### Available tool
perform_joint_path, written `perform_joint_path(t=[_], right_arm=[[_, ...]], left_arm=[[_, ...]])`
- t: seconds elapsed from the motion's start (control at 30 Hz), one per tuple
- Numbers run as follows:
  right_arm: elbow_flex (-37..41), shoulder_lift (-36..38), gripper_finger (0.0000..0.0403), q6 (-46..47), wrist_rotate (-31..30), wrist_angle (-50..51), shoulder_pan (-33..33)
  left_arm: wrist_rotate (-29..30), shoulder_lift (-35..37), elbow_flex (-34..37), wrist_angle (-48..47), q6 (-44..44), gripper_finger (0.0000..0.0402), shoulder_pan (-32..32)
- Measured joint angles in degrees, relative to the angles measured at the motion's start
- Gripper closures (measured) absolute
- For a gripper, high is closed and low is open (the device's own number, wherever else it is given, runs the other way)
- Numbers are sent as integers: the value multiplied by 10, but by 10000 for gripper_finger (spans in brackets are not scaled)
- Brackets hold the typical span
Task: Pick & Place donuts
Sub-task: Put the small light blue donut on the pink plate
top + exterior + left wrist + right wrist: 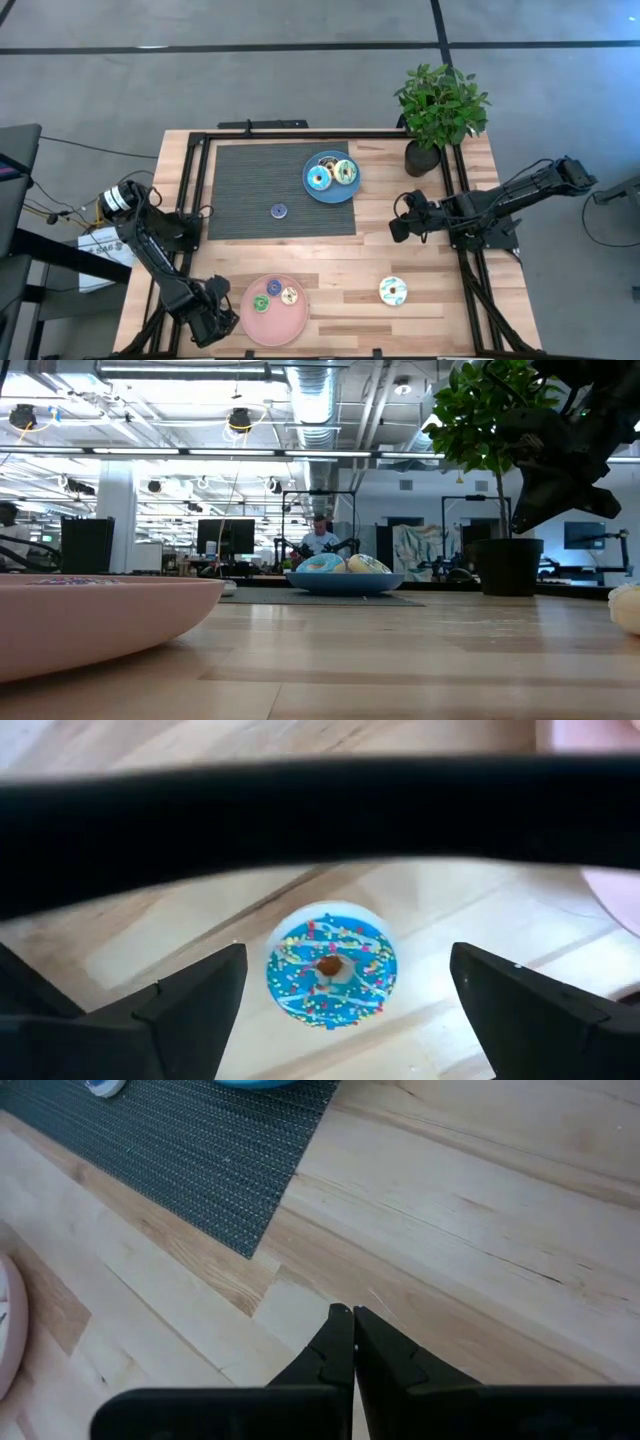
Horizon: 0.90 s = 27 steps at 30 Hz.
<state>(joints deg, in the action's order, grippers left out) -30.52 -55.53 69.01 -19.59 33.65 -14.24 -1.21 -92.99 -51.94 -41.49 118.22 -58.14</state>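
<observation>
Light wood table with visible plank seams, a black frame round its edges, and a dark ribbed mat covering the far-left part. A potted plant in a black pot sits at the far-right corner. Grey floor around it, and from table height there's a big open office behind, with ceiling ducts, monitors and a person sitting way back.

Blue plate sits at the mat's far-right corner, smooth and round, holding a cyan-iced donut and a cream speckled donut, with something dark just behind them, can't tell what. A small purple donut lies alone on the mat. Pink plate is at the near edge, left of centre, with a small green donut, a small blue donut and a small tan donut on it. A white donut with light-blue stripes lies on bare wood toward the near-right.

Left gripper is down at the near edge just left of the pink plate, fingers spread wide, gripping nothing. Its wrist cam shows a cyan donut with sprinkles flat on the wood right between the two fingers, touching neither.

Right gripper hangs over bare wood beside the mat's right edge, fingers pressed together, empty, well apart from every donut.
</observation>
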Motion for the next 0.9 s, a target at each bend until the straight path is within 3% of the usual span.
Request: perform_joint_path(t=[0.37, 0.9], right_arm=[[0, 0, 402, 0, -1, 0, 0], [0, 0, 402, 0, -1, 0, 0]], left_arm=[[-27, -35, 0, 11, 12, 69, -14], [-17, -37, 0, 13, 12, 74, -9]])
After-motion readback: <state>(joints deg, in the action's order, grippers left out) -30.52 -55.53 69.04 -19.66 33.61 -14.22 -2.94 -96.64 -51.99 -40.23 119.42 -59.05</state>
